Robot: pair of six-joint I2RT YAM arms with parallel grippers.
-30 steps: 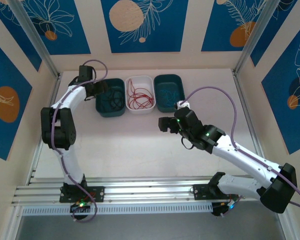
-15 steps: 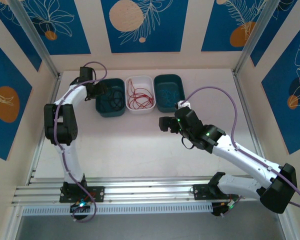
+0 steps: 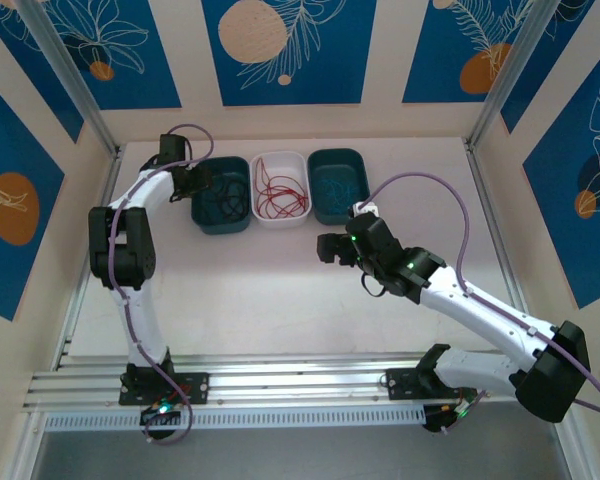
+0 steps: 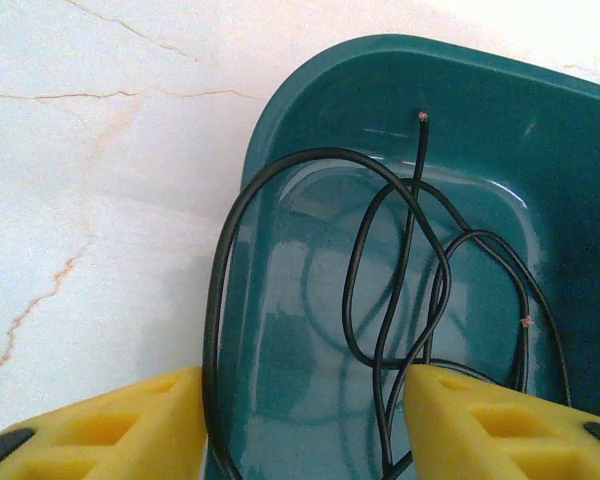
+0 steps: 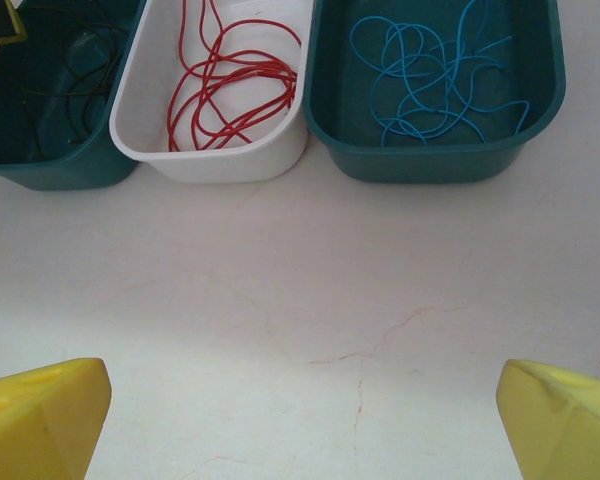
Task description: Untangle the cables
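Three cables lie apart in three bins. The black cable [image 4: 418, 150] loops in the left teal bin [image 4: 310, 75], and one loop hangs over that bin's rim. My left gripper [image 4: 302, 400] is open astride this rim, one finger outside, one inside, with black strands between the fingers. From above, the left gripper [image 3: 202, 180] is at the bin's left end. The red cable [image 5: 230, 90] is in the white bin [image 5: 210, 165]. The blue cable [image 5: 430, 70] is in the right teal bin [image 5: 430, 165]. My right gripper [image 5: 302, 400] hangs wide open over bare table, holding nothing.
The three bins [image 3: 280, 221] stand in a row at the back of the pale table [image 3: 250, 290]. The right gripper [image 3: 325, 248] sits just in front of them. Frame posts and patterned walls close in the sides and back.
The left gripper's jaws have narrowed around the bin rim and black strands. The left arm's elbow shifted slightly right. The right arm has hardly moved.
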